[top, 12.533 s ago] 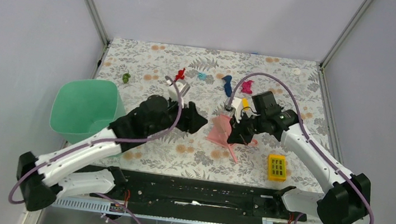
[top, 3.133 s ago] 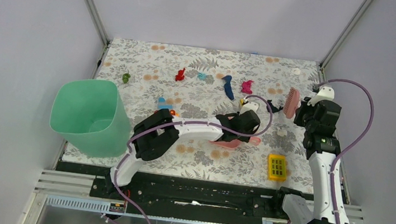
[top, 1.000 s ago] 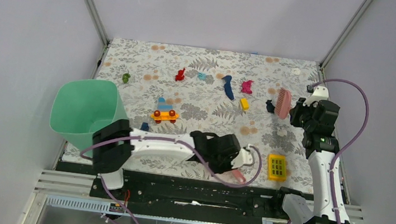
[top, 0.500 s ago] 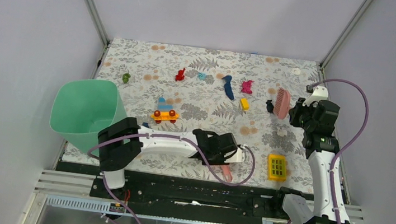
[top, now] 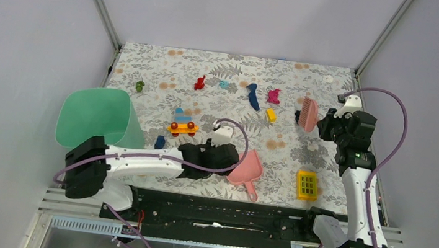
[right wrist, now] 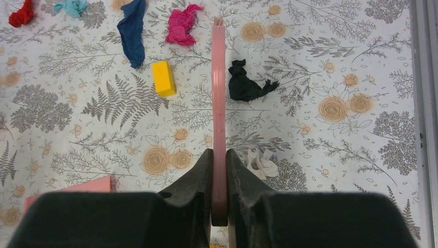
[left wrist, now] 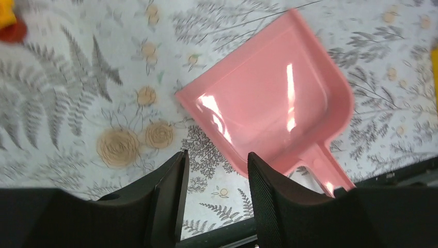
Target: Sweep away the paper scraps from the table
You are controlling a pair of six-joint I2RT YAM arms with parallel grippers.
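Observation:
The pink dustpan point(top: 247, 168) point(left wrist: 279, 111) lies flat on the table point(top: 162, 61), its handle toward the near edge. My left gripper point(top: 231, 160) point(left wrist: 217, 168) stands open just left of it, with nothing between the jaws. My right gripper point(top: 323, 123) point(right wrist: 219, 160) is shut on the pink brush point(top: 308, 113) point(right wrist: 219, 93), held above the table's right side. Paper scraps lie at the back: red point(top: 199, 83), teal point(top: 224, 84), navy point(top: 252, 95) point(right wrist: 133, 31), magenta point(top: 274, 95) point(right wrist: 182, 30), green point(top: 139, 85). A black scrap point(right wrist: 245, 85) sits beside the brush.
A green bin point(top: 96, 119) stands at the left edge. A toy car point(top: 182, 124), a small yellow block point(top: 271, 115) point(right wrist: 163, 78) and a white scrap point(right wrist: 262, 164) lie mid-table. A yellow block with holes point(top: 307, 185) is near the front right.
My left gripper has opened and let go of the dustpan, which now lies flat on the table. The left arm has drawn back leftward. The brush has shifted slightly left.

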